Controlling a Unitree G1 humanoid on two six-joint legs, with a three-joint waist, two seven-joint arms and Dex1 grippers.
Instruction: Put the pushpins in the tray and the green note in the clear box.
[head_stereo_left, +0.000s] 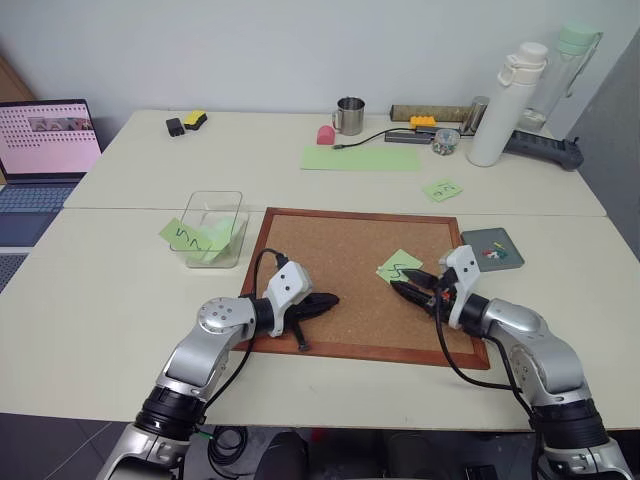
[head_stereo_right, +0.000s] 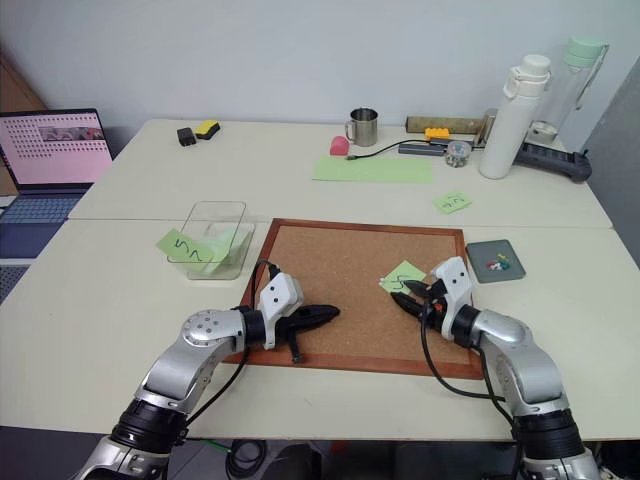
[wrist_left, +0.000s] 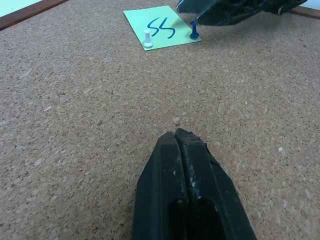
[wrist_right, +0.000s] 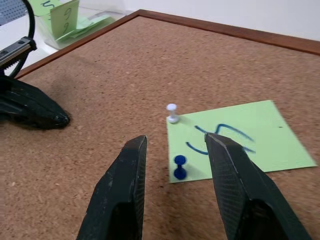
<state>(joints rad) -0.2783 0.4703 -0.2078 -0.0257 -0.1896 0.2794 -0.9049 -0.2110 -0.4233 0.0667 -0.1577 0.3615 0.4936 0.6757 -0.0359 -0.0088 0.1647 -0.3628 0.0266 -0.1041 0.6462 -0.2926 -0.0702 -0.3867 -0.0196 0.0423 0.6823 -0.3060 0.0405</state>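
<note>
Right wrist view: right gripper (wrist_right: 175, 147) empty, jaws apart around blue pushpin (wrist_right: 179, 167) on scribbled green note (wrist_right: 235, 140), lower centre; left gripper (wrist_left: 181, 137) closed, empty.

The corkboard (head_stereo_left: 345, 280) lies in the middle of the table (head_stereo_left: 100, 290). The clear box (head_stereo_left: 212, 228) sits just left of the board, with notes in it. The tray (head_stereo_left: 492, 247) sits just right of it. The green note (wrist_right: 235, 137) lies on the board, near its right side. Two pushpins (wrist_right: 179, 167) stand on the note's edge. Something small lies in the tray, maybe more pins.
</note>
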